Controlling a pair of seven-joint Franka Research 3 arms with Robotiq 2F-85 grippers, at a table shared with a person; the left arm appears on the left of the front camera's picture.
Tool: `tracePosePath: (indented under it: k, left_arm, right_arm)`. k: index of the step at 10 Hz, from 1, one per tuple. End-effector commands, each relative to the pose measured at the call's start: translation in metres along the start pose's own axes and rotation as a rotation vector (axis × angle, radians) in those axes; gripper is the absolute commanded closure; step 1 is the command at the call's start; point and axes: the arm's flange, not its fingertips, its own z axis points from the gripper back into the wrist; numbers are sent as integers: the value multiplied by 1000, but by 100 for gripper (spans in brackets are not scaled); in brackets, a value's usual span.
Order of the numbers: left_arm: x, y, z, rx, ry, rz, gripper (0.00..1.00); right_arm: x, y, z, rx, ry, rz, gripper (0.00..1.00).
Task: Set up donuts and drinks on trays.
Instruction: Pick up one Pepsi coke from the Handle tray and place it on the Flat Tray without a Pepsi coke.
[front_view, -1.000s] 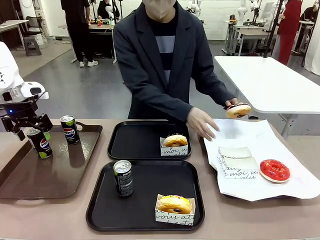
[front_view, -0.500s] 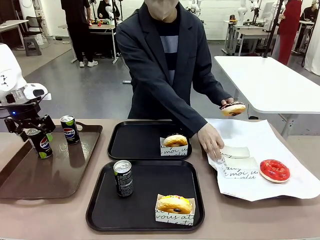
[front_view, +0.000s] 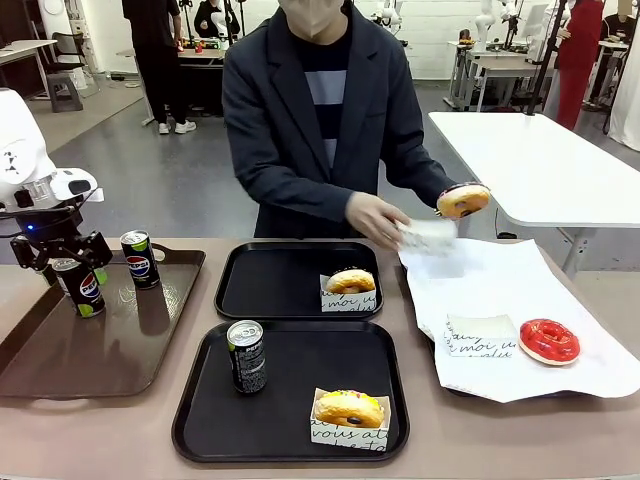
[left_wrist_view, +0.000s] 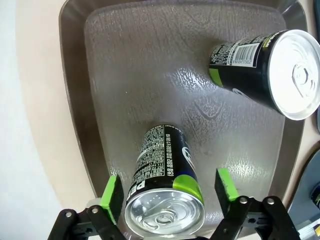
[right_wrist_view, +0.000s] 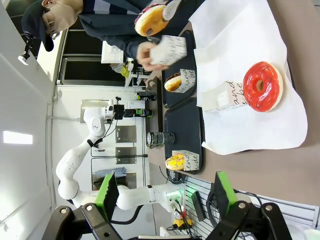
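Firstly, at the lower centre of the front view, the near black tray (front_view: 200, 420) is seen carrying an upright can (front_view: 246, 356) at its left side and a sleeved glazed donut (front_view: 349, 409) at its lower right corner. Directly behind it, the far black tray (front_view: 265, 285) holds a second sleeved donut (front_view: 351, 281) against its right edge.

At the lower right, a white paper sheet (front_view: 500, 280) is spread out. On it a red-iced donut (front_view: 549, 340) lies just beside a flat paper sleeve (front_view: 480, 336).

At the left, a brown tray (front_view: 110, 350) bears two upright cans. The left gripper (front_view: 68, 268) is placed over the nearer can (front_view: 82, 290). In the left wrist view its green pads are seen on either side of the can's upper body, spread apart, with a clear gap at the right-hand pad. The farther can (front_view: 139, 259) stands near it, apart.

The right gripper (right_wrist_view: 166, 192) is shown with its fingers spread wide and nothing between them.

At the upper centre, a person stands at the far side. A raised donut (front_view: 463, 200) is held up at the right, and a blurred white sleeve (front_view: 428, 235) is held in the other hand (front_view: 370, 215).
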Motion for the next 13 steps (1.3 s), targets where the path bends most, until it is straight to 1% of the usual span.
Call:
tracePosePath:
  k: [1, 2, 3, 4, 6, 7, 9, 10, 13]
  left_arm:
    - [2, -2, -2, 19, -11, 15, 18]
    - [3, -1, -1, 12, -14, 9, 69]
    - [3, -1, -1, 13, -16, 11, 71]
    - [2, -1, -1, 13, -17, 10, 100]
    - [2, 0, 0, 15, -16, 6, 100]
    - [3, 1, 0, 18, -15, 7, 90]
    - [0, 0, 9, 13, -3, 16, 100]
    - [-6, -3, 25, 30, 40, 59, 100]
    - [-48, -20, 101, 53, 26, 43, 100]
  right_arm:
    - [1, -1, 0, 16, -1, 12, 0]
    - [1, -1, 0, 16, -1, 12, 0]
    - [1, -1, 0, 16, -1, 12, 0]
    - [1, -1, 0, 16, -1, 12, 0]
    - [1, -1, 0, 16, -1, 12, 0]
    - [1, -1, 0, 16, -1, 12, 0]
    - [1, -1, 0, 16, -1, 12, 0]
    - [1, -1, 0, 16, -1, 12, 0]
    - [1, -1, 0, 16, -1, 12, 0]
